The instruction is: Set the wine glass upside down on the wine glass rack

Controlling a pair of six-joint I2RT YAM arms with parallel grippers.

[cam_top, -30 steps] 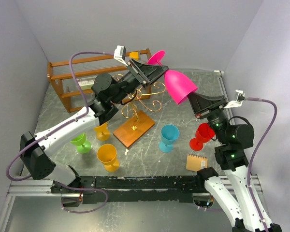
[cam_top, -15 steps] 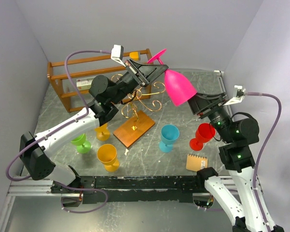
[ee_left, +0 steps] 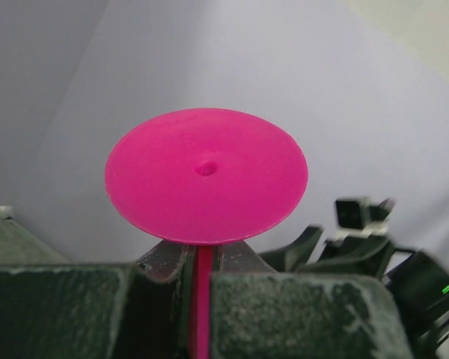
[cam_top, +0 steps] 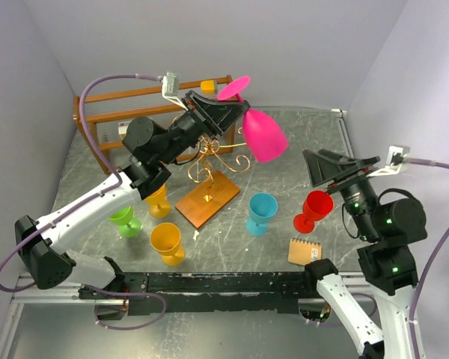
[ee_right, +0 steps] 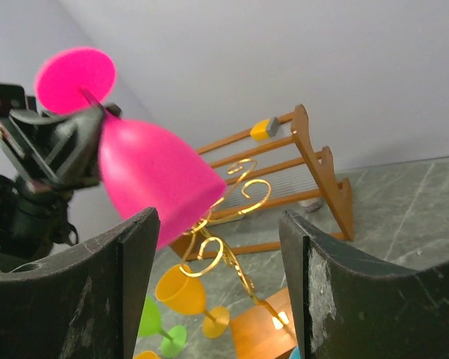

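Wine glass (cam_top: 263,136) carried bowl-down, high over the right side of the wine glass rack (cam_top: 209,153).
The left gripper (cam_top: 232,112) is clenched on the thin stem just under the foot. The right gripper (cam_top: 335,163) is released and well apart to the right. With only that narrow pinch, the tilted bowl could swivel. It could also knock the wire scrolls on the way down, so the foot misses its slot or the light stand tips.

In the left wrist view the wine glass (ee_left: 206,176) shows only its foot and a sliver of stem. The bowl is hidden beneath the fingers (ee_left: 60,314) of the left gripper (ee_left: 200,277). From above, that gripper covers some scrolls of the wine glass rack (cam_top: 208,198).
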